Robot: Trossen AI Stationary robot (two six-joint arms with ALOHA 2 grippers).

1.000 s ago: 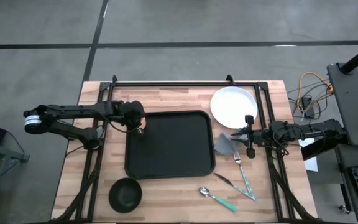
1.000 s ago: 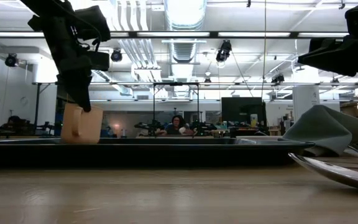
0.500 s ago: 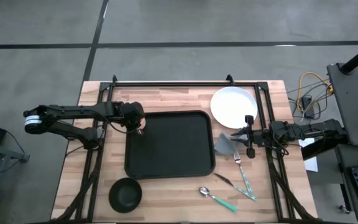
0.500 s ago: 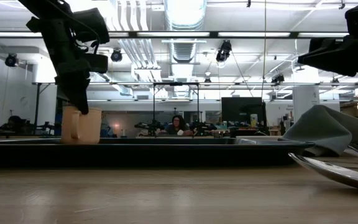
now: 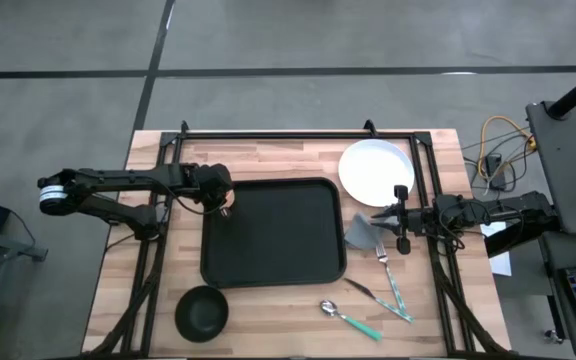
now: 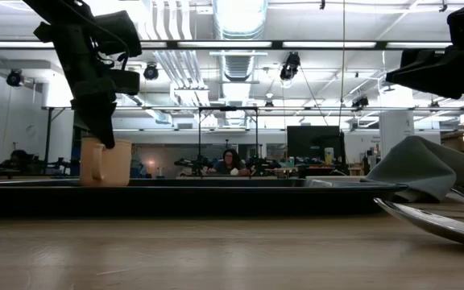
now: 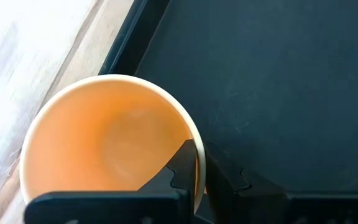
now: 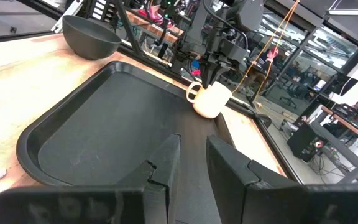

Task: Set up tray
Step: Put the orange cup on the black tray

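A tan cup (image 5: 226, 211) with a handle stands upright in the far left corner of the large black tray (image 5: 278, 240). In the low view the cup (image 6: 107, 163) has its base on the tray floor. My left gripper (image 5: 222, 204) comes down on it from above and is shut on its rim. My right gripper (image 5: 386, 218) waits off the tray's right edge beside a grey napkin (image 5: 360, 232). It touches nothing, and its fingers are open by a narrow gap (image 8: 193, 146). My left gripper holds the cup by its rim (image 7: 197, 144), on the side toward the tray's middle. One finger (image 7: 180, 169) is inside the cup and one finger (image 7: 232, 180) outside, pointing down from above. The cup is upright with its base on the tray.
A white plate (image 5: 376, 170) lies at the table's far right. A black bowl (image 5: 201, 312) sits near the tray's near left corner. A fork (image 5: 393, 272), a knife (image 5: 360, 288) and a spoon (image 5: 348, 317) lie to the near right of the tray.
My left gripper has gone down a little with the cup. The cup, tilted and slightly raised a second ago, now stands upright with its base on the tray. The gripper has kept its hold.
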